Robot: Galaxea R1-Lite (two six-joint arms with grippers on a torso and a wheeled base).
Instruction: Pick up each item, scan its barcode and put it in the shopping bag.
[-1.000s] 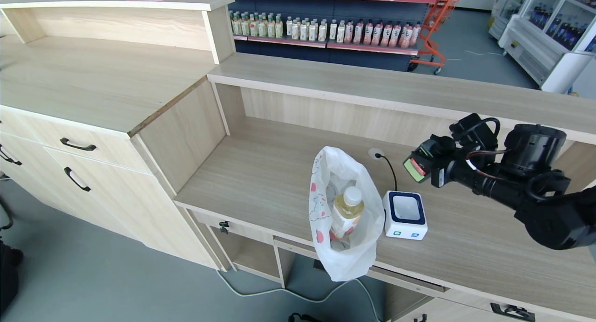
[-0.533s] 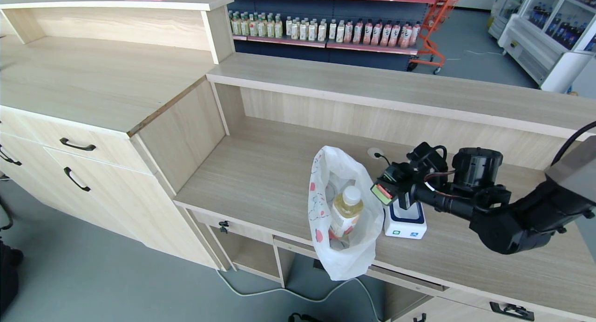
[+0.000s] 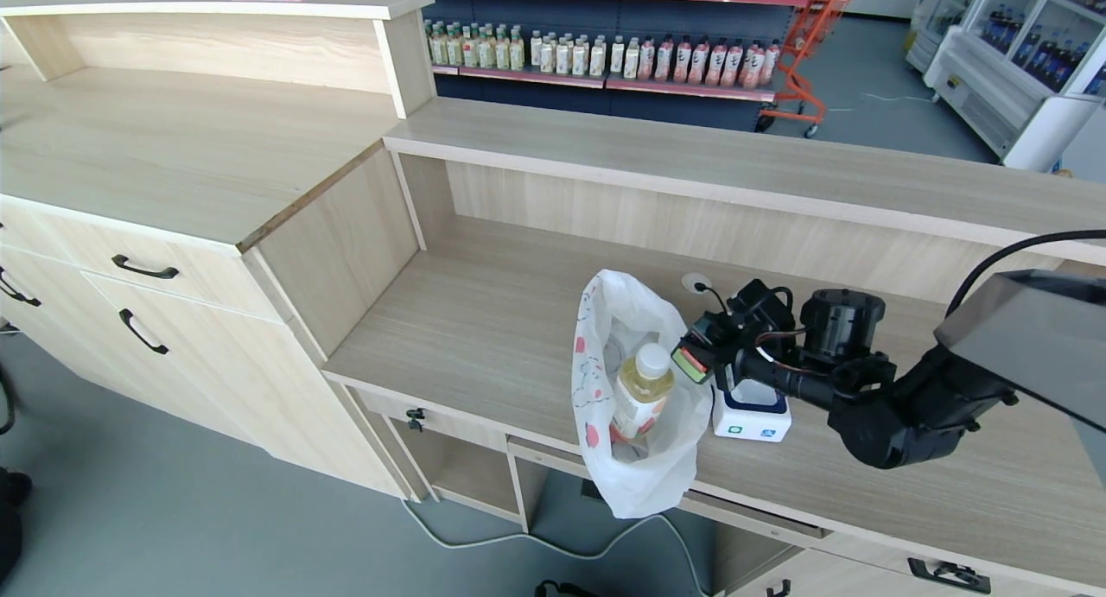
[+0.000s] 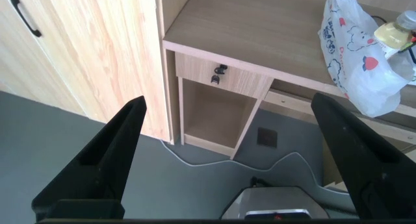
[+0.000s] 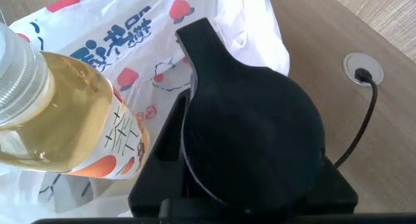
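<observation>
My right gripper (image 3: 696,360) is shut on a small red and green item (image 3: 691,363), held just above the white scanner (image 3: 750,415) and beside the rim of the white shopping bag (image 3: 639,459). A bottle of yellow drink (image 3: 644,388) stands upright inside the bag. In the right wrist view the bottle (image 5: 65,120) and the printed bag (image 5: 149,36) lie close below, partly hidden by a black rounded shape. My left gripper (image 4: 227,100) hangs open high beside the counter, nothing between its fingers, with the bag (image 4: 354,55) far off.
The scanner's cable runs to a round port (image 3: 696,283) in the wooden counter (image 3: 484,329). A raised ledge (image 3: 691,165) runs behind it and a higher cabinet with drawers (image 3: 147,273) stands to the left. Shelves of bottles (image 3: 605,57) stand far behind.
My right arm has swung left and down with the item, from the air to the right of the scanner to just over it at the bag's rim.
</observation>
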